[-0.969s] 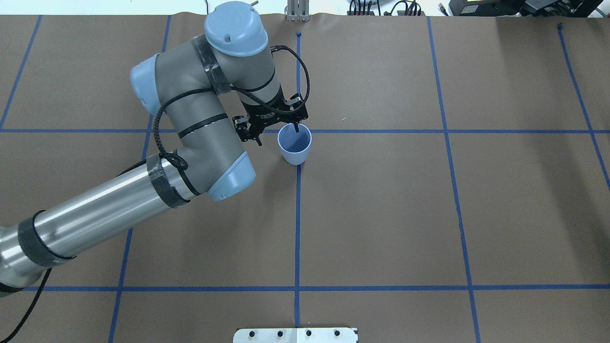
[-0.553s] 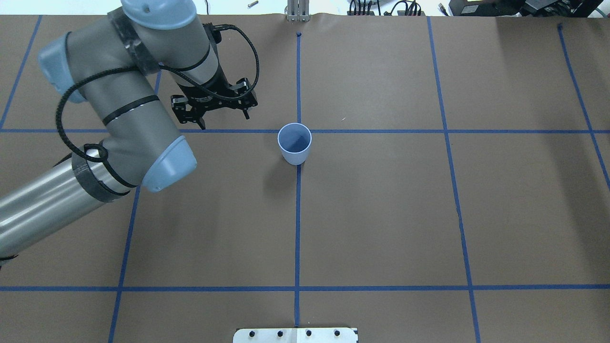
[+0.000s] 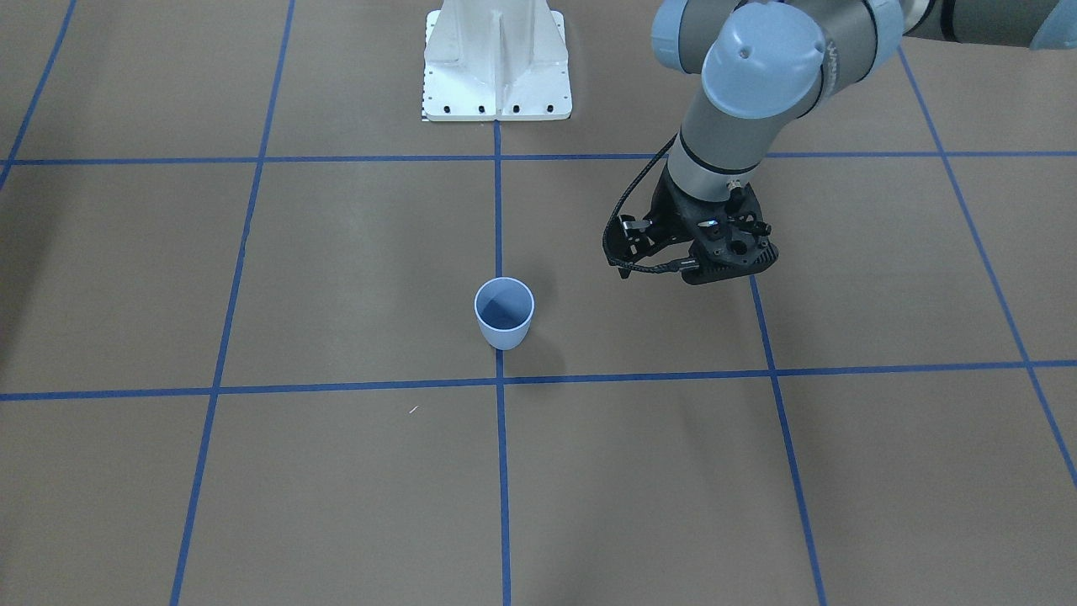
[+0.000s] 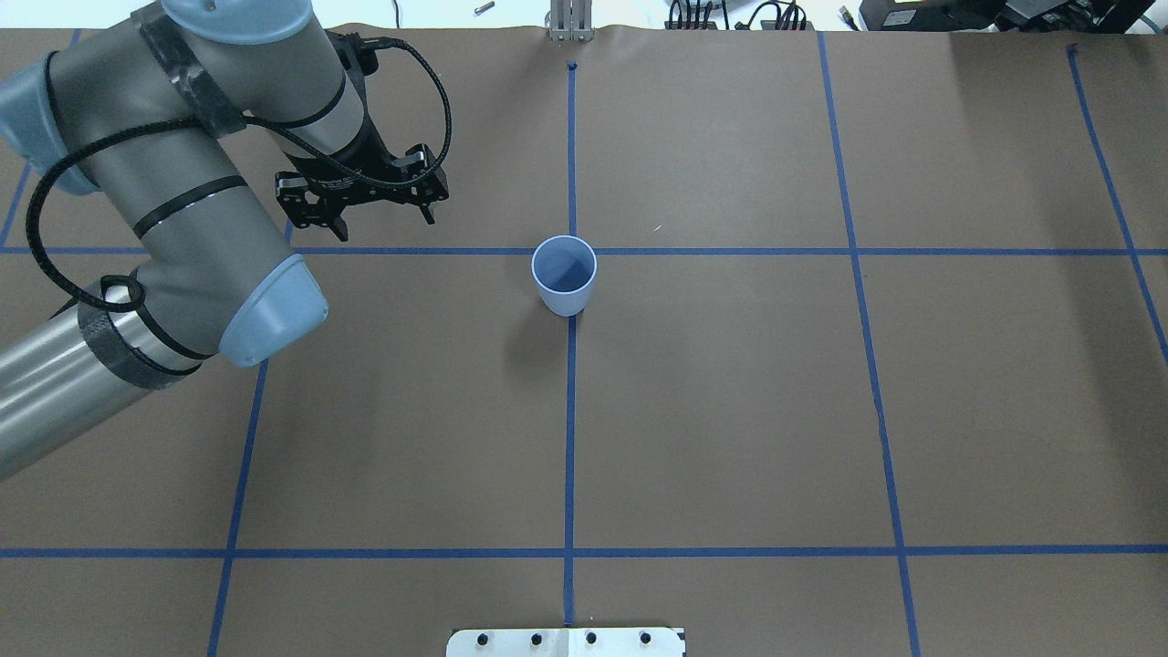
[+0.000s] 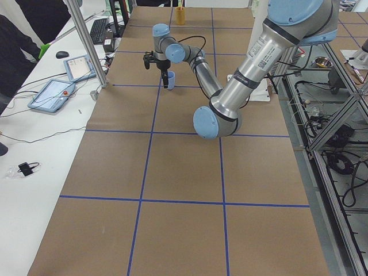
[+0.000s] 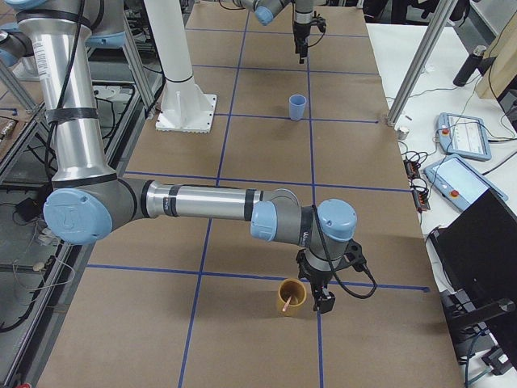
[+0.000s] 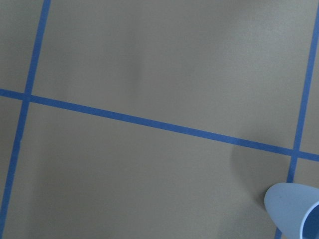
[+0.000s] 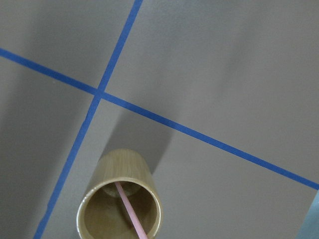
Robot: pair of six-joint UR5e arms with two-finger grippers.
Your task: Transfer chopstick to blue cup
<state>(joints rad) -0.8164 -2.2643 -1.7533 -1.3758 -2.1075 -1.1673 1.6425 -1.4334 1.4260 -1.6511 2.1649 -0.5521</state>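
The left pincer (image 4: 384, 222) has been pulling away from the blue cup (image 4: 565, 274). In the overhead view it is now hanging well off to the cup's left, fingers spread wide and gripping nothing. That one cup is standing upright at a crossing of blue tape lines (image 4: 730, 251) on the brown desk (image 4: 730, 411), with nothing crowding it.

The front view is showing the same pair well apart, the pincer on the picture's right, with the white base mount (image 3: 496, 63) at the top.

From the left end a second vessel is coming into sight, a bamboo cup (image 5: 180, 15) at the desk's far end. Two tablets (image 5: 54, 92) are lying on the side bench.

From the right end, the right pincer (image 6: 321, 301) is hovering just beside that bamboo cup, and one pink chopstick (image 6: 286, 304) is leaning inside it. This pincer is wide open.

The right wrist camera is looking down into the bamboo cup at that chopstick. The left wrist camera is catching only the blue cup's edge in its lower right corner.
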